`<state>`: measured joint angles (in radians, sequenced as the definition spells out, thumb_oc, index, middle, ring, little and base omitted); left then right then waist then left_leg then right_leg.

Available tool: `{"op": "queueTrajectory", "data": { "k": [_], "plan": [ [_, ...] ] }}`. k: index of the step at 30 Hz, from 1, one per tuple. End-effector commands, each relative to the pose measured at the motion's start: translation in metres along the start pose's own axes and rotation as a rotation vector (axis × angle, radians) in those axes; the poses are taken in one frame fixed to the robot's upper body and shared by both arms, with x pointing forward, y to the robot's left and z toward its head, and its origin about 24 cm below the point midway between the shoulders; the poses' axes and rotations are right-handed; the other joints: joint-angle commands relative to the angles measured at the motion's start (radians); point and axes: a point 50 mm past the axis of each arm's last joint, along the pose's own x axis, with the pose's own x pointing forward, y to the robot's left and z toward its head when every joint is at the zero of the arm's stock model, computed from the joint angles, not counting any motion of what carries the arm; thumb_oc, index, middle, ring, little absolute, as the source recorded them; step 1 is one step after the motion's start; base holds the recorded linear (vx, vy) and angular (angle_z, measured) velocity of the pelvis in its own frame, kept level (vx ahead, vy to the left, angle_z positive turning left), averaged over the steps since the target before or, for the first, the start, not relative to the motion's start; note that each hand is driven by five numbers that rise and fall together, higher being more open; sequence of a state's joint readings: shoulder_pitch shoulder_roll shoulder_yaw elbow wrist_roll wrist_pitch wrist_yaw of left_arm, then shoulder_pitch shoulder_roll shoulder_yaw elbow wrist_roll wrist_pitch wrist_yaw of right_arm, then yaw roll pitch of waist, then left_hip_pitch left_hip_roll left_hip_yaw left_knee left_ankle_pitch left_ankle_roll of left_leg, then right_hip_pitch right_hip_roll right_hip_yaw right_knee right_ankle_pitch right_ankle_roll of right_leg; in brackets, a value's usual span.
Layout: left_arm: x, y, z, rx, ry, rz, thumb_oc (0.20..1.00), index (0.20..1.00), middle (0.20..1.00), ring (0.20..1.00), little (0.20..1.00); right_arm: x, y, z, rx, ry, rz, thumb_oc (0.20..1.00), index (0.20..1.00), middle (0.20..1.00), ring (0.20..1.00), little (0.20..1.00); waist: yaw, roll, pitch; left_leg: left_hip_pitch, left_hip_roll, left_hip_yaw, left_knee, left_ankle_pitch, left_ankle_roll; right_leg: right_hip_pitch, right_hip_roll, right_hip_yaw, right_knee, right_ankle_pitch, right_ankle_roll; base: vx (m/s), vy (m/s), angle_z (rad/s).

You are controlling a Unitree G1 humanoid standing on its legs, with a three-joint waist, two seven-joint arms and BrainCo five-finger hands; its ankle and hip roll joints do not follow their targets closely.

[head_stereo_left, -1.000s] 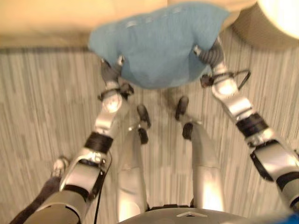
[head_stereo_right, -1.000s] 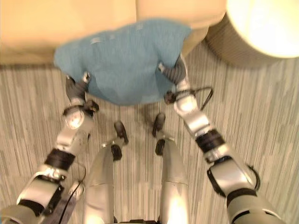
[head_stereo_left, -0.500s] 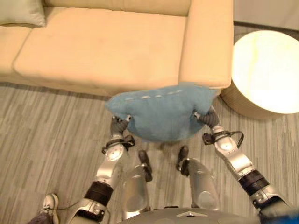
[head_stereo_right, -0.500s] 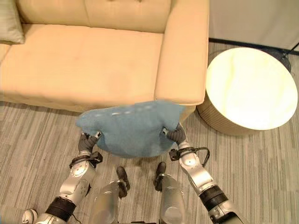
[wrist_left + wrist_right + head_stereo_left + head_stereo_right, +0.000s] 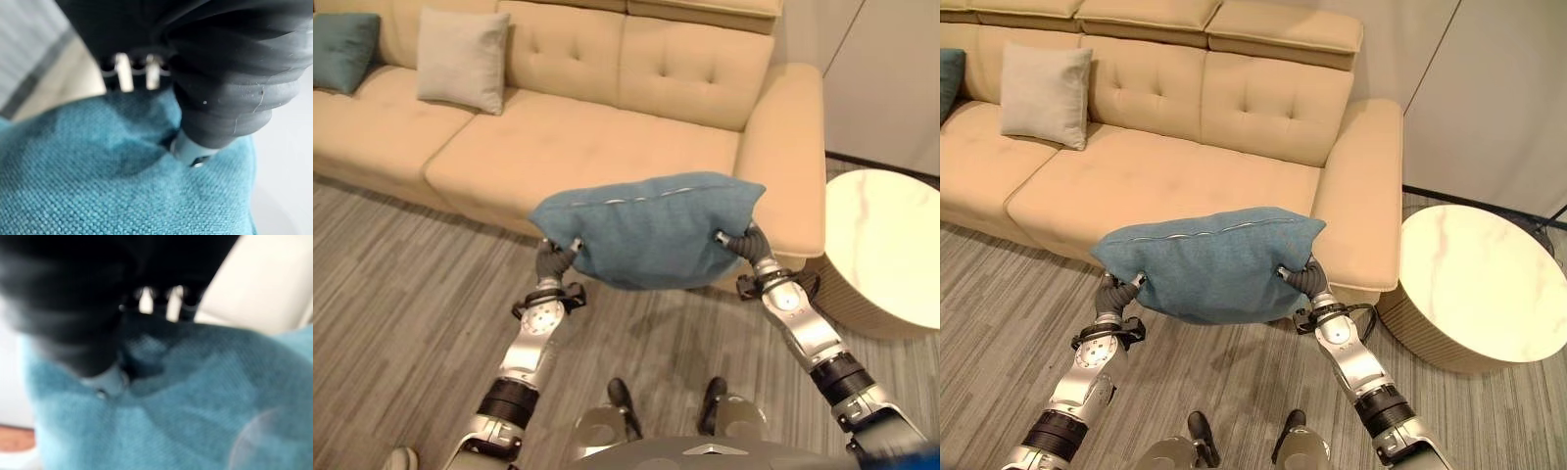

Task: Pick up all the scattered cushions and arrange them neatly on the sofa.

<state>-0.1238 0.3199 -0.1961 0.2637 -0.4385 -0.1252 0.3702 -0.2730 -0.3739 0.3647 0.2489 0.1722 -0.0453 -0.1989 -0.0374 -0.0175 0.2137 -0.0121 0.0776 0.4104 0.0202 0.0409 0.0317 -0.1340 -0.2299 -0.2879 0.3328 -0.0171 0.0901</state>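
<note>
A: Where's the cushion (image 5: 1209, 262)?

B: In the air before the sofa (image 5: 1165, 186), near its right front corner, long axis running side to side. The left hand (image 5: 1114, 292) grips its left end, the right hand (image 5: 1302, 282) its right, fingers dug into the cloth.

A: And the next move?

B: I'd say forward: the bare seat lies straight ahead, beyond both hands alike. A grey cushion (image 5: 1044, 94) leans further left.

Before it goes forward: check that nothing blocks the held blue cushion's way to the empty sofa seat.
Nothing visible does. The blue cushion, held by the left hand and right hand, hangs before the bare right seat. The beige cushion sits further left.
</note>
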Motion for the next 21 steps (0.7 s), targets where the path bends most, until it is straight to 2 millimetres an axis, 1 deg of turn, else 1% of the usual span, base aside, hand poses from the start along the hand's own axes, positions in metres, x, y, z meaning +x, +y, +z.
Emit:
{"op": "queueTrajectory", "data": {
  "k": [1,3,4,6,7,8,10,11,12,13,14,15,16,17,18,19,21],
  "plan": [
    [-0.003,-0.041,0.039,-0.022,-0.212,-0.209,0.2,0.2,0.2,0.2,0.2,0.011,0.023,0.062,0.092,-0.29,0.094,0.2,0.2,0.2,0.2,0.2,-0.018,-0.011,-0.054,-0.006,-0.025,-0.057,-0.017,0.001,-0.072,-0.042,0.132,0.065,-0.077,0.025,0.043,0.06,0.024,0.44],
    [-0.002,-0.042,0.038,-0.015,-0.207,-0.215,0.2,0.2,0.2,0.2,0.2,0.011,0.022,0.062,0.095,-0.292,0.09,0.2,0.2,0.2,0.2,0.2,-0.018,-0.014,-0.061,0.004,-0.041,-0.065,-0.027,-0.005,-0.076,-0.049,0.145,0.047,-0.131,0.04,0.036,0.08,0.006,0.5],
    [-0.002,-0.043,0.037,-0.014,-0.202,-0.219,0.2,0.2,0.2,0.2,0.2,0.011,0.021,0.063,0.094,-0.296,0.09,0.2,0.2,0.2,0.2,0.2,-0.023,-0.016,-0.059,0.01,-0.049,-0.08,-0.026,-0.01,-0.075,-0.064,0.158,0.049,-0.143,0.052,0.035,0.14,0.006,0.49],
    [-0.002,-0.046,0.033,-0.015,-0.185,-0.228,0.2,0.2,0.2,0.2,0.2,0.01,0.021,0.062,0.089,-0.297,0.093,0.2,0.2,0.2,0.2,0.2,-0.031,-0.019,-0.055,0.031,-0.069,-0.105,-0.028,-0.016,-0.071,-0.083,0.176,0.064,-0.153,0.073,0.038,0.18,-0.006,0.37],
    [-0.004,-0.046,0.028,-0.018,-0.167,-0.232,0.2,0.2,0.2,0.2,0.2,0.008,0.02,0.061,0.088,-0.295,0.098,0.2,0.2,0.2,0.2,0.2,-0.038,-0.02,-0.05,0.046,-0.082,-0.128,-0.031,-0.023,-0.068,-0.085,0.188,0.087,-0.16,0.081,0.039,0.19,-0.055,0.36],
    [-0.005,-0.046,0.026,-0.018,-0.158,-0.235,0.2,0.2,0.2,0.2,0.2,0.006,0.019,0.058,0.086,-0.29,0.095,0.2,0.2,0.2,0.2,0.2,-0.042,-0.02,-0.053,0.048,-0.087,-0.134,-0.031,-0.03,-0.07,-0.074,0.19,0.098,-0.17,0.079,0.038,0.2,-0.085,0.44],
    [-0.007,-0.048,0.02,-0.019,-0.139,-0.248,0.2,0.2,0.2,0.2,0.2,0.003,0.015,0.053,0.081,-0.275,0.091,0.2,0.2,0.2,0.2,0.2,-0.05,-0.018,-0.068,0.05,-0.098,-0.139,-0.023,-0.045,-0.075,-0.029,0.194,0.1,-0.224,0.076,0.029,0.17,-0.086,0.38],
    [-0.008,-0.049,0.02,-0.027,-0.137,-0.25,0.2,0.2,0.2,0.2,0.2,0.002,0.013,0.052,0.081,-0.27,0.087,0.2,0.2,0.2,0.2,0.2,-0.053,-0.012,-0.074,0.045,-0.099,-0.138,-0.003,-0.055,-0.085,-0.009,0.192,0.091,-0.242,0.074,0.025,0.13,-0.06,0.48],
    [-0.008,-0.049,0.019,-0.028,-0.137,-0.25,0.2,0.2,0.2,0.2,0.2,0.002,0.013,0.052,0.081,-0.27,0.087,0.2,0.2,0.2,0.2,0.2,-0.055,-0.011,-0.073,0.044,-0.099,-0.14,0.0,-0.056,-0.085,-0.007,0.192,0.09,-0.244,0.074,0.025,0.12,-0.061,0.5],
    [-0.009,-0.05,0.019,-0.037,-0.132,-0.26,0.2,0.2,0.2,0.2,0.2,0.001,0.01,0.051,0.081,-0.267,0.083,0.2,0.2,0.2,0.2,0.2,-0.059,-0.007,-0.077,0.036,-0.1,-0.143,0.04,-0.065,-0.097,0.011,0.19,0.079,-0.26,0.072,0.02,0.1,-0.095,0.42],
    [-0.009,-0.052,0.019,-0.039,-0.134,-0.27,0.2,0.2,0.2,0.2,0.2,0.0,0.007,0.049,0.082,-0.262,0.074,0.2,0.2,0.2,0.2,0.2,-0.061,-0.009,-0.07,0.012,-0.097,-0.143,0.108,-0.078,-0.111,0.026,0.183,0.075,-0.267,0.071,0.014,0.18,-0.193,0.46],
    [-0.011,-0.054,0.017,-0.056,-0.125,-0.287,0.2,0.2,0.2,0.2,0.2,-0.004,0.001,0.045,0.079,-0.251,0.066,0.2,0.2,0.2,0.2,0.2,-0.07,-0.016,-0.063,-0.027,-0.072,-0.125,0.21,-0.089,-0.138,0.058,0.172,0.05,-0.282,0.064,0.005,0.16,-0.201,0.49],
    [-0.011,-0.055,0.017,-0.063,-0.12,-0.289,0.2,0.2,0.2,0.2,0.2,-0.005,0.0,0.044,0.083,-0.246,0.061,0.2,0.2,0.2,0.2,0.2,-0.07,-0.019,-0.058,-0.043,-0.056,-0.115,0.236,-0.07,-0.154,0.075,0.165,0.039,-0.294,0.061,0.003,0.13,-0.172,0.62],
    [-0.012,-0.057,0.018,-0.069,-0.12,-0.297,0.2,0.2,0.2,0.2,0.2,-0.006,-0.003,0.042,0.081,-0.241,0.047,0.2,0.2,0.2,0.2,0.2,-0.074,-0.025,-0.055,-0.064,-0.026,-0.083,0.24,-0.058,-0.161,0.09,0.158,0.025,-0.306,0.057,0.003,0.09,-0.095,0.61],
    [-0.012,-0.058,0.017,-0.064,-0.116,-0.306,0.2,0.2,0.2,0.2,0.2,-0.008,-0.006,0.04,0.08,-0.235,0.041,0.2,0.2,0.2,0.2,0.2,-0.075,-0.023,-0.059,-0.068,-0.006,-0.053,0.206,-0.051,-0.156,0.104,0.158,0.013,-0.317,0.056,0.006,0.11,-0.08,0.6],
    [-0.011,-0.058,0.018,-0.055,-0.121,-0.308,0.2,0.2,0.2,0.2,0.2,-0.008,-0.005,0.041,0.079,-0.236,0.042,0.2,0.2,0.2,0.2,0.2,-0.071,-0.024,-0.06,-0.09,0.003,-0.051,0.189,-0.038,-0.15,0.113,0.159,0.011,-0.321,0.053,0.005,0.14,-0.06,0.5],
    [-0.01,-0.056,0.02,-0.039,-0.132,-0.302,0.2,0.2,0.2,0.2,0.2,-0.007,-0.003,0.042,0.068,-0.242,0.049,0.2,0.2,0.2,0.2,0.2,-0.059,-0.025,-0.061,-0.141,0.017,-0.081,0.162,0.008,-0.146,0.12,0.17,0.037,-0.312,0.042,0.0,0.18,-0.047,0.36]
  ]
}}
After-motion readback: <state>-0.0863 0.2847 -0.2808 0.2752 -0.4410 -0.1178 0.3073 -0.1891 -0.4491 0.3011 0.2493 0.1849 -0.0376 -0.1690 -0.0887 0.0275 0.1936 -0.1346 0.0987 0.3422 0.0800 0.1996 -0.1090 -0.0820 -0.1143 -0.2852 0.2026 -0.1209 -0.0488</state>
